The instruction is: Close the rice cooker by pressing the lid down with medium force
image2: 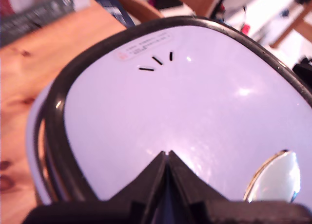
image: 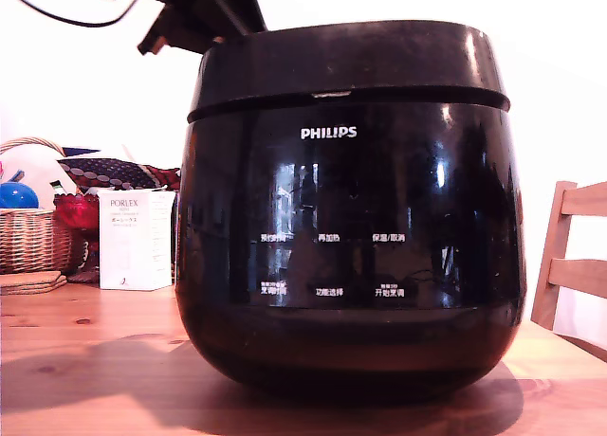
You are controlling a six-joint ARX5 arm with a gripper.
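Gripper: black fingers pinched together, holding nothing | tips touching the glossy pale top of the lid | big black rounded rice cooker directly beneath, seam nearly shut

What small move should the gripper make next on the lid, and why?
Probably press a little further straight down. The gripper, fingertips together, rests on the lid, and the exterior view shows a thin seam between lid and rice cooker, so latching is unconfirmed.

Your gripper has its two black fingers pressed together, tips meeting. In the exterior view, your arm reaches in from the top left corner.
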